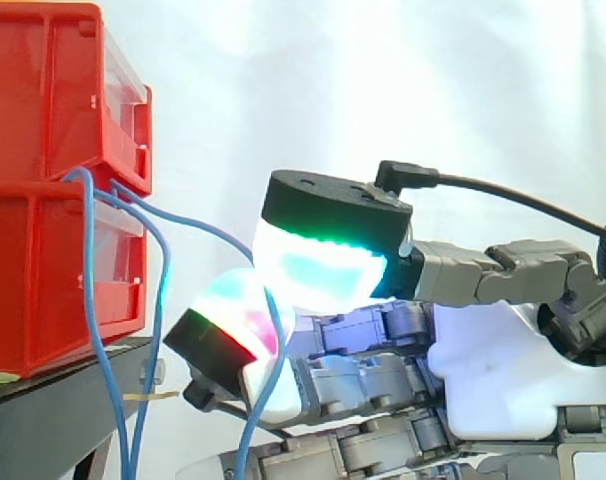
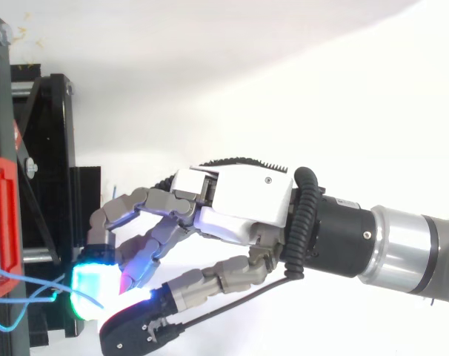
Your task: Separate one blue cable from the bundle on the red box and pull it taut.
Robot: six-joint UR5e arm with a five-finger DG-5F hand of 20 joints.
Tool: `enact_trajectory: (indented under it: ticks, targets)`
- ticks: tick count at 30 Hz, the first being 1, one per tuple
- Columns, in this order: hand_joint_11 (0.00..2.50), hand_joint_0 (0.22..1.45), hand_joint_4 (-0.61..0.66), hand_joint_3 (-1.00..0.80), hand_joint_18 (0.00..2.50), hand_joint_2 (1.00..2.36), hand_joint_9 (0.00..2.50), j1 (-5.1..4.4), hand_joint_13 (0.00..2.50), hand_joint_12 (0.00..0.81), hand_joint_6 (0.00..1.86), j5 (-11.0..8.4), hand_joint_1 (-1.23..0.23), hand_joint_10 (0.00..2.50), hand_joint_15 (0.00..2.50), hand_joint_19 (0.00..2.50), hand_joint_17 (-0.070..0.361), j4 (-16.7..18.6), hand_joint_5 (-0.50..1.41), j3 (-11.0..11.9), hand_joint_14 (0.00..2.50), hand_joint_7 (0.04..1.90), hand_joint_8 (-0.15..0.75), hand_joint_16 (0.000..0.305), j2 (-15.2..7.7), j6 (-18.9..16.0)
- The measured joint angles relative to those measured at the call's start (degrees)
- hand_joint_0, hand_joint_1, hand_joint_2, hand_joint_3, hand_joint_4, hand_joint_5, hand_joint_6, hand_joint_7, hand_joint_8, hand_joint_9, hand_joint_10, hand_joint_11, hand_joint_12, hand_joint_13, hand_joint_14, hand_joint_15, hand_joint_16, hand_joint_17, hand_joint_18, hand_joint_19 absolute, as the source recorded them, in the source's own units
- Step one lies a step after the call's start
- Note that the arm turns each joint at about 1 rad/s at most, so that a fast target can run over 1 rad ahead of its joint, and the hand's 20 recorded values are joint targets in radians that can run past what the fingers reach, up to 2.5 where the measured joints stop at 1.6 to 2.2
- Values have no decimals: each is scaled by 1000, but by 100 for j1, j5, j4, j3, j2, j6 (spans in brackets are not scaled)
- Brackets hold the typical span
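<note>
White curtain [image 1: 403, 90]; hand [image 2: 243, 204] tight around cable [image 1: 193, 222]

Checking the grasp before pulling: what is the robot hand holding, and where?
The robot hand seems to pinch one blue cable between its fingertips, partway along its length.

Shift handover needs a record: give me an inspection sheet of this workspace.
Surface: black stand carrying stacked red bins.
Job's things: blue cables hang from between the bins; one blue cable runs out to the hand, not yet taut.
Clutter: thin tan strip at the stand's edge.
Hand: hand pinches that cable between glowing pads.
Cables: the rest hang slack beside the stand.
Surroundings: white curtain behind.
</note>
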State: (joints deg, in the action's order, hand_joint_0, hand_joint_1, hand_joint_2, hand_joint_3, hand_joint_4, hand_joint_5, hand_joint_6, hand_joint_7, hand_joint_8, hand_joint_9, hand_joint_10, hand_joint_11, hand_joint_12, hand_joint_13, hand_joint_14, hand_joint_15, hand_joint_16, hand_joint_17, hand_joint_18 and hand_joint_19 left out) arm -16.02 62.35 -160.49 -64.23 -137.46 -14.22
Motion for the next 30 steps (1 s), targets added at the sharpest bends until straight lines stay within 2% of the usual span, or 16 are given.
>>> enact_trajectory:
  ticks: [5, 8, 10, 14, 15, 17, 18, 24, 30]
  targets:
    - [271, 554, 71, -209, 793, 1008, 1206, -1, 767, 358, 904, -3, -785, 10, 202, 369, 109, 31, -62, -4, 8, 1010, 255, 48, 0, -1]
    - [174, 541, 41, -149, 843, 1000, 1241, -3, 796, 384, 885, -4, -640, 6, 171, 328, 122, 34, -45, -3, 8, 1028, 276, 54, 0, -1]
    - [105, 530, 9, -118, 843, 1024, 1225, -5, 794, 378, 868, -4, -609, 4, 150, 318, 123, 35, -34, -3, 6, 1082, 274, 55, 0, -1]
    - [28, 511, -17, -115, 839, 1103, 1199, -6, 770, 372, 856, -4, -575, 2, 121, 313, 123, 35, -28, -2, 6, 1063, 268, 55, 0, -2]
    - [31, 495, -15, -141, 842, 1203, 1197, -6, 772, 379, 853, -4, -550, 0, 123, 309, 124, 35, -27, -2, 5, 1064, 274, 55, 0, -4]
    - [41, 509, -13, -119, 840, 1163, 1188, -6, 771, 380, 851, -4, -595, 0, 123, 309, 124, 35, -27, -2, 6, 1070, 280, 55, 0, -7]
    - [84, 550, -5, -62, 844, 1009, 1167, -6, 770, 379, 849, -3, -678, 3, 144, 313, 120, 35, -29, -2, 5, 1116, 283, 53, 0, -8]
    - [222, 568, 28, -24, 820, 1013, 1200, -6, 805, 349, 872, -6, -786, 10, 226, 345, 103, 36, -40, -2, 9, 1186, 252, 46, 1, -10]
    - [280, 579, -3, 23, 846, 1018, 1221, -7, 851, 338, 887, -7, -882, 11, 271, 348, 98, 36, -35, -2, 11, 1210, 239, 43, 4, -10]
